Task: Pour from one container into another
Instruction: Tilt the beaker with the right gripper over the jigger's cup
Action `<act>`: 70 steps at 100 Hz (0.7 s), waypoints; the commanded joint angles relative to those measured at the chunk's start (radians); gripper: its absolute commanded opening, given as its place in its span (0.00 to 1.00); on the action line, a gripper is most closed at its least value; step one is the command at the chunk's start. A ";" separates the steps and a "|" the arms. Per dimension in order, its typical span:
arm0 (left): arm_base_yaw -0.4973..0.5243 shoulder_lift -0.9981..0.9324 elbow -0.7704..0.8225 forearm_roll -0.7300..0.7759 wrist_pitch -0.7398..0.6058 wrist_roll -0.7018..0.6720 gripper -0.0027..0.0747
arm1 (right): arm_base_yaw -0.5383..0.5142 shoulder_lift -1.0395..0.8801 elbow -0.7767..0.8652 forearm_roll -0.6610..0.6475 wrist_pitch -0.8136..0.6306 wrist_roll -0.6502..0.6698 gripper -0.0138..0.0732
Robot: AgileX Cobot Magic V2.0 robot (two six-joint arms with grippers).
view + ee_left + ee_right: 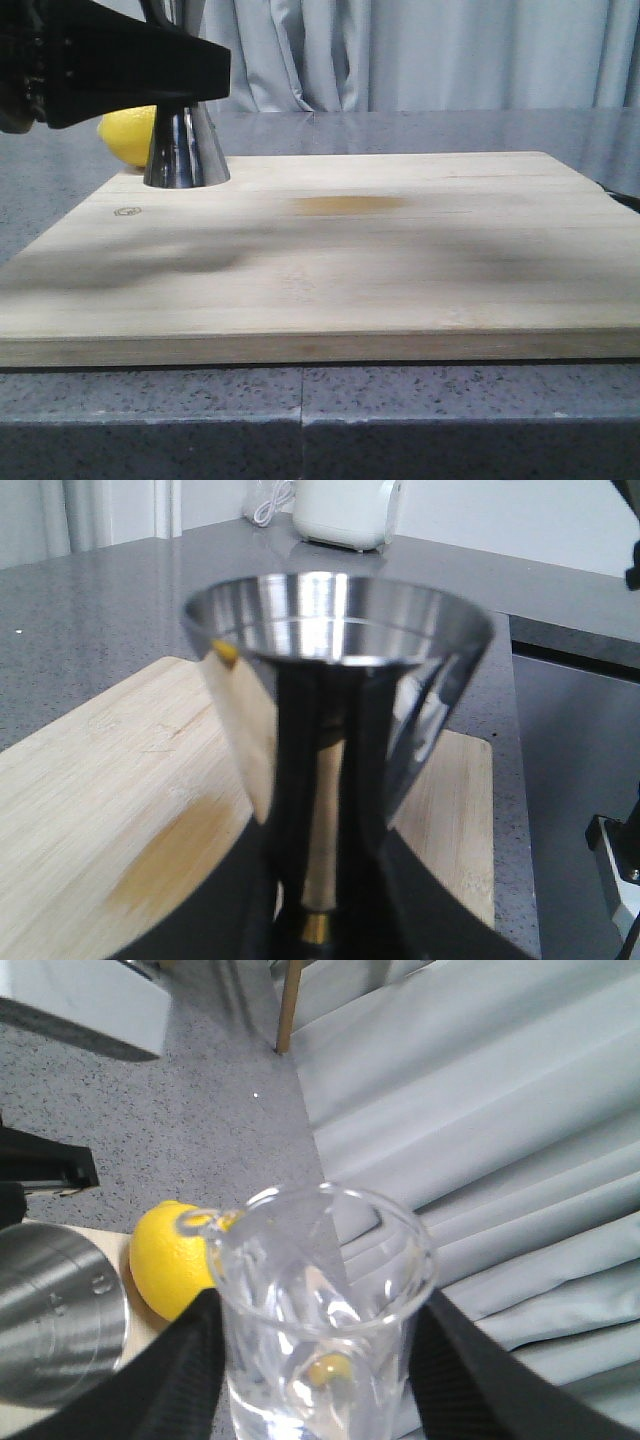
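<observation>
Left claw [315,945] pinches the jigger [186,150] at its waist, holding it upright above the cutting board [330,260] near the bench's far-left corner. Right claw [315,1380] grips the beaker [325,1300], held aloft beside the jigger's mouth, ready to tip. Lemon [170,1260] sits behind.

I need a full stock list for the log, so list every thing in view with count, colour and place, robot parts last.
jigger: one, shiny steel, held above the board's far left corner
beaker: one, clear glass, held up between the right claw's pads, near the jigger
lemon: one, yellow, behind the jigger, on the board's far left corner
cutting board: one, pale wood with a brownish stain, on the counter
counter: one, speckled grey, under the board
curtain: one, pale grey, behind the counter
white appliance: one, on the counter, seen from the left wrist
left claw: one, black, shut on the jigger's waist
right claw: one, black, shut on the beaker
</observation>
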 commanded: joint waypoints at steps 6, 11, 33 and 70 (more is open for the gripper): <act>0.001 -0.032 -0.028 -0.045 -0.062 -0.011 0.01 | 0.002 -0.037 -0.035 -0.039 -0.033 -0.007 0.48; 0.001 -0.032 -0.028 -0.045 -0.062 -0.011 0.01 | 0.002 -0.037 -0.035 -0.046 -0.028 -0.007 0.48; 0.001 -0.032 -0.028 -0.045 -0.062 -0.011 0.01 | 0.002 -0.037 -0.035 -0.066 -0.022 -0.007 0.48; 0.001 -0.032 -0.028 -0.045 -0.062 -0.011 0.01 | 0.002 -0.037 -0.035 -0.079 -0.021 -0.007 0.48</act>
